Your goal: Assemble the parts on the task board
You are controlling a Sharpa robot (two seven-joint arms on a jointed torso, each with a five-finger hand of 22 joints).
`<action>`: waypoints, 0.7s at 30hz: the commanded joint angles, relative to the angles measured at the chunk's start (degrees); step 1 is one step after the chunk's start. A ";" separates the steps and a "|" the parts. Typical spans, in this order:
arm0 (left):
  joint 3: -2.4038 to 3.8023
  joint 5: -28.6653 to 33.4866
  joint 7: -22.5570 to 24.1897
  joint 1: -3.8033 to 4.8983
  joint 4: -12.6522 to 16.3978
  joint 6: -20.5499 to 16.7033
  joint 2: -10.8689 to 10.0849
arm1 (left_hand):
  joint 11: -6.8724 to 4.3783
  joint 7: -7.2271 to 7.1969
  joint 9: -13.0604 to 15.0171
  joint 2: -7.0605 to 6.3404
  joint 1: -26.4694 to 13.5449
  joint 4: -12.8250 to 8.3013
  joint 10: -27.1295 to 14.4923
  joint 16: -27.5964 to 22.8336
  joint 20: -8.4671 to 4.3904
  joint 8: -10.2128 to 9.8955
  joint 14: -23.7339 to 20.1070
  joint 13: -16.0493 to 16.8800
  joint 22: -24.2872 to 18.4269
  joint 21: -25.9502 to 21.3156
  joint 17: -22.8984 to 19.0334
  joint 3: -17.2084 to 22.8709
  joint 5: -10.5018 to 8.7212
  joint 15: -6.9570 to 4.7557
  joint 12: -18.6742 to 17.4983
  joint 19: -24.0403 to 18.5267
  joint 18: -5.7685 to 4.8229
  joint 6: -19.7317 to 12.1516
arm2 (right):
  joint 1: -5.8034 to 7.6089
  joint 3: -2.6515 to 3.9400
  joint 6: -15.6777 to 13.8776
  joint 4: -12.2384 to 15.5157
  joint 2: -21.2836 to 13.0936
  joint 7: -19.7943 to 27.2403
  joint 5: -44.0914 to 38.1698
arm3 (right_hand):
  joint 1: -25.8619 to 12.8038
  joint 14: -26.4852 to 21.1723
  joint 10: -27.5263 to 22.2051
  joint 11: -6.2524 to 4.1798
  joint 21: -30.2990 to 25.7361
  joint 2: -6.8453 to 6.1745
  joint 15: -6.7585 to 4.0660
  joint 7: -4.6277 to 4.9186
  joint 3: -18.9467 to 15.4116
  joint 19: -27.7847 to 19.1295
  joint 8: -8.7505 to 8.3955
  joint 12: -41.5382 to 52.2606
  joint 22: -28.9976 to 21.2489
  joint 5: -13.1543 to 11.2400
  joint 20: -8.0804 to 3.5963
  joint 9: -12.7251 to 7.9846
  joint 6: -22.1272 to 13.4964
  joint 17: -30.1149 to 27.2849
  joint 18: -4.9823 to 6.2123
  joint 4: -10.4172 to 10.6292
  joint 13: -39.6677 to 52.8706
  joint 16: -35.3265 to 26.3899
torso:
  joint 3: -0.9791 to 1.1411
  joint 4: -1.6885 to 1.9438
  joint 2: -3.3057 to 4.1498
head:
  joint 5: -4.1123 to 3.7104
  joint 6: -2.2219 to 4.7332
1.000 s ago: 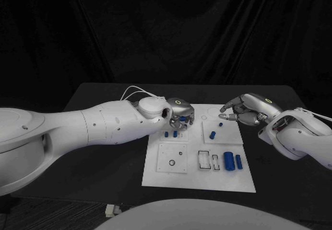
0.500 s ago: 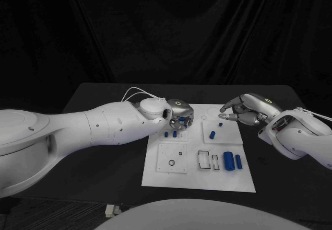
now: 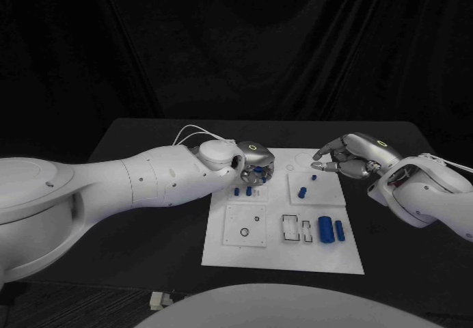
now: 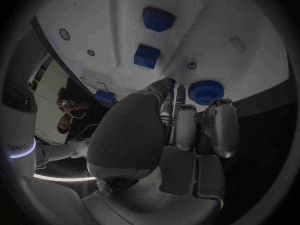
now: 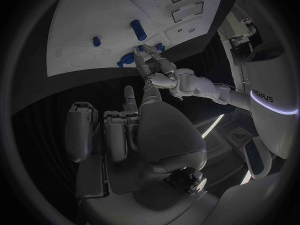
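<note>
Head view: the left hand point(image 3: 254, 166) is hovering over the task board point(image 3: 284, 254) far-left corner, the right hand point(image 3: 347, 158) waiting empty, fingers apart. Left wrist view: its fingers point(image 4: 187, 126) are curling beside 1 blue ridged knob point(image 4: 205, 92); whether they are holding it is unclear. The knob is likely light, rigid, best pinched by its rim.

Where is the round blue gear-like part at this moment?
In the left wrist view the blue gear lies on the task board by its edge, just beyond the left hand fingertips; whether they touch it is unclear.
</note>
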 commanded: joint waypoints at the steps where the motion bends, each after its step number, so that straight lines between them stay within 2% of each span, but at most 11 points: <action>1: 0.05 -0.06 0.95 -0.21 -0.21 0.49 0.25 | -0.18 -0.05 -0.05 0.21 -0.14 -0.09 -0.23 -0.47 0.11 0.00 -0.45 -0.07 10.63 -0.46 -0.28 0.48 0.30 0.08 -0.01 -0.51 0.30 0.23 | -0.13 0.03 -0.17 0.09 -0.08 -0.11 -0.33 | 0.49 6.12 7.24 -0.85 -0.32 0.10 -0.34 -0.01 -0.32 0.20 -0.10 -0.31 11.46 0.28 0.08 -0.01 0.54 15.09 0.48 0.01 1.84 0.17 | 0.01 0.01 0.01 | 0.00 -0.01; 13: 0.05 -0.06 1.57 -0.54 -0.71 0.21 0.33 | -0.74 0.14 0.81 0.93 -0.88 -1.48 2.34 -1.60 -0.12 1.95 -1.05 -0.23 10.39 -1.38 -2.27 1.95 0.51 -0.27 1.17 -0.95 0.49 3.71 | -0.14 0.03 -0.10 0.05 0.02 -0.14 -0.33 | 0.49 6.12 7.24 -0.85 -0.32 0.10 -0.34 -0.01 -0.32 0.20 -0.10 -0.31 11.46 0.28 0.08 -0.01 0.54 15.09 0.48 0.01 1.84 0.17 | -0.01 0.01 0.01 | 0.06 -0.01; 19: 0.05 -0.06 2.52 -0.61 -0.74 -1.63 0.15 | -1.11 0.42 1.11 1.21 -0.95 -2.15 3.24 -1.91 -0.31 2.49 -1.10 -0.36 10.37 -1.49 -2.75 2.42 0.85 -0.53 1.46 -0.97 0.51 4.67 | -0.16 0.03 0.04 0.04 0.04 -0.23 -0.33 | 0.49 6.12 7.24 -0.85 -0.32 0.10 -0.34 -0.01 -0.32 0.20 -0.10 -0.31 11.46 0.28 0.08 -0.01 0.54 15.09 0.48 0.01 1.84 0.17 | 0.01 0.01 0.02 | 0.19 -0.01; 21: 0.05 -0.06 2.88 -0.61 -0.66 -2.57 0.00 | -1.44 0.71 1.34 1.36 -0.87 -2.74 4.13 -1.89 -0.50 2.92 -0.96 -0.37 10.46 -1.22 -2.79 2.74 1.50 -0.76 1.81 -0.79 0.45 5.47 | -0.16 0.03 0.07 0.03 0.04 -0.26 -0.33 | 0.49 6.12 7.24 -0.85 -0.32 0.10 -0.34 -0.01 -0.32 0.20 -0.10 -0.31 11.46 0.28 0.08 -0.01 0.54 15.09 0.48 0.01 1.84 0.17 | 0.01 0.01 0.01 | 0.22 -0.01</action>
